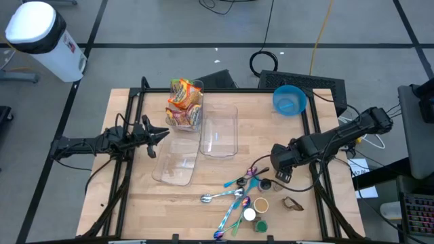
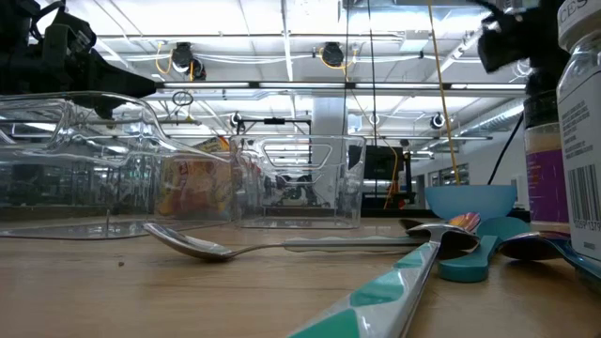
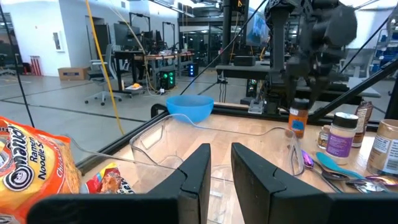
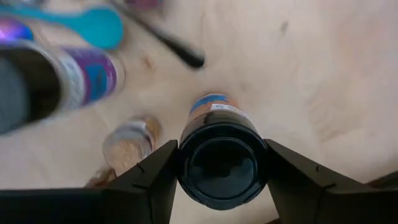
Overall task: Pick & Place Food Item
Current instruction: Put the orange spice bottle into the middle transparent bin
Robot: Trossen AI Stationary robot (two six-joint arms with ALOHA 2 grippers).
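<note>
A small spice jar [image 3: 297,121] with a black cap and an orange-and-blue label is held upright above the wooden table, right of centre. My right gripper [image 4: 222,165] points down over it, shut on the cap; in the high view the gripper [image 1: 281,175] hides the jar. Ramen noodle packets [image 1: 184,102] sit in a clear container at the far middle, also seen in the left wrist view [image 3: 31,162]. My left gripper [image 1: 159,135] waits level at the table's left with a narrow gap between its fingers [image 3: 199,174] and nothing in it. My right gripper pinches the jar's round black cap [image 4: 186,163] between its two fingers, one on each side. The fingers come from above, pointing steeply down. The jar is upright below them, and its base is clear of the table top.
Two clear containers [image 1: 218,132] [image 1: 175,159] lie at the centre and a blue bowl [image 1: 289,100] stands at the far right. Several spoons [image 1: 234,196] and other small jars [image 1: 261,203] [image 4: 127,140] crowd the near side beside the held jar.
</note>
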